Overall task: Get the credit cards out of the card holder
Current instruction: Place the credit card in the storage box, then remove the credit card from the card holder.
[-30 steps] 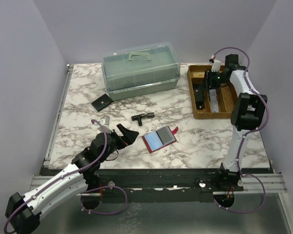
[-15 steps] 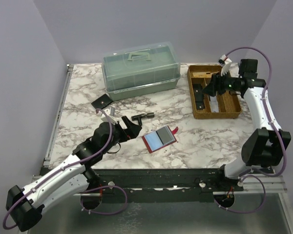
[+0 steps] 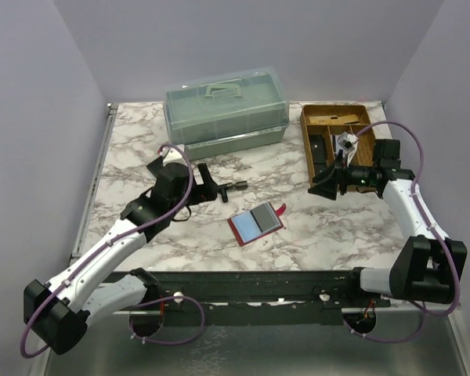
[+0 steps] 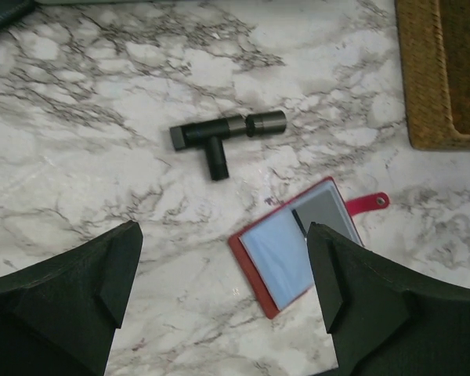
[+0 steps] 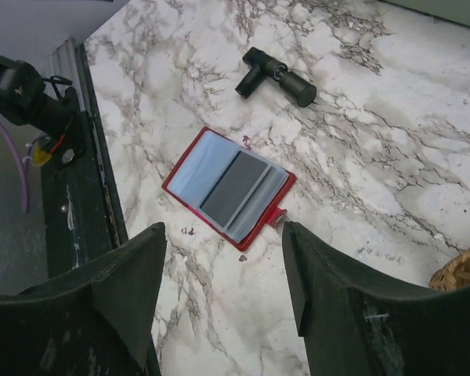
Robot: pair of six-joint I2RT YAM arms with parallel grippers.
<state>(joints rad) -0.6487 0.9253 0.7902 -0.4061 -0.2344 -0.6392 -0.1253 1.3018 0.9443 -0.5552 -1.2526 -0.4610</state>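
The red card holder lies open on the marble table, near the middle front. The credit cards sit in its clear sleeves: a pale blue one on the left page and a grey one on the right. Hovering to its upper left is my left gripper, open and empty; its wrist view looks down on the holder and blue card. To the holder's upper right, my right gripper also hangs open and empty, with the holder and grey card ahead of its fingers.
A black T-shaped part lies just behind the holder, beside the left gripper. At the back stands a green lidded box. A wicker tray with dark items sits at the back right, just behind the right gripper.
The left arm has swung away from the front edge toward the T-shaped part. The right arm has risen over the wicker tray and moved to the tray's front edge, its jaws widening.
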